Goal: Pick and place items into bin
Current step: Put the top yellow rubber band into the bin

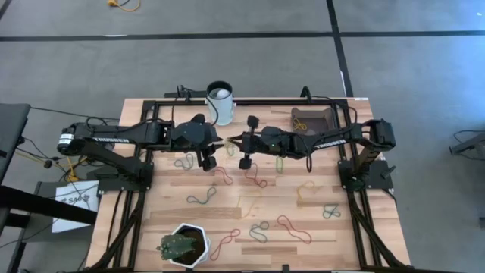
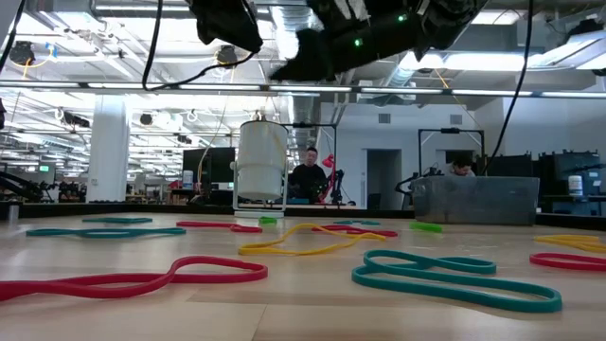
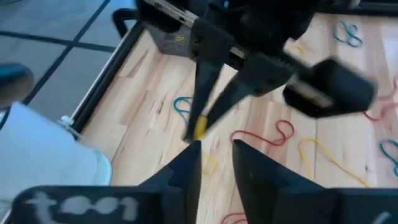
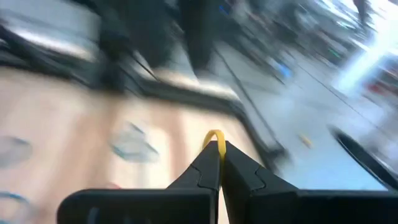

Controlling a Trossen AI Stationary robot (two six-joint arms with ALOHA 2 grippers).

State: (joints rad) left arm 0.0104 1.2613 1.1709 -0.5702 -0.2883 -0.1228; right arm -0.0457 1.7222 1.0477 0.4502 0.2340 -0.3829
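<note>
While the two arms meet nose to nose above the middle of the table, the right gripper (image 4: 218, 163) has its fingers pressed together on a yellow band (image 4: 214, 138), which pokes out beyond the tips. Facing it, the left gripper (image 3: 216, 163) hovers with its fingers slightly parted and nothing between them, which looks like a handover just completed. From the meeting point, the bin (image 1: 314, 119) lies toward two o'clock, on the right arm's side, which would explain the transfer. More bands, such as a red band (image 1: 292, 227), lie scattered toward six o'clock.
</note>
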